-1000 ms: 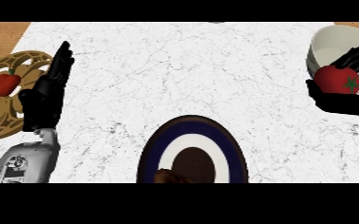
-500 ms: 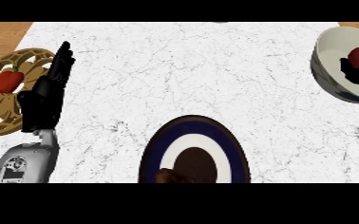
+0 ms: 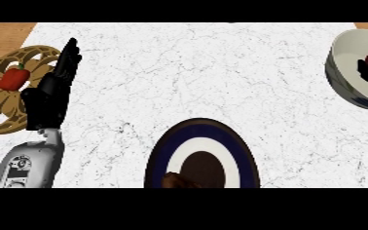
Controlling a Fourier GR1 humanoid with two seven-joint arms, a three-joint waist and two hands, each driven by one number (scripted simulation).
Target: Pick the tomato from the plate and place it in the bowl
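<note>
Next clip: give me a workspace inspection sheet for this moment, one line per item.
Surface: white marbled counter, wood showing at the far corners.
Job's things: plate at the near edge, no tomato on it, a brown bit near its middle; bowl cut off by the right edge, a sliver of red and something dark inside it at the edge, too little to identify.
Clutter: gold openwork trivet at left, red pepper on it.
Hands: left hand open, fingers up, resting by the trivet; right hand not identifiable.
Cables: nothing seen.
Surroundings: nothing seen.

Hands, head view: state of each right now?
Left hand: open, fingers straight up, resting at the left edge, holding nothing.
Right hand: only a dark sliver over the bowl; cannot tell.
</note>
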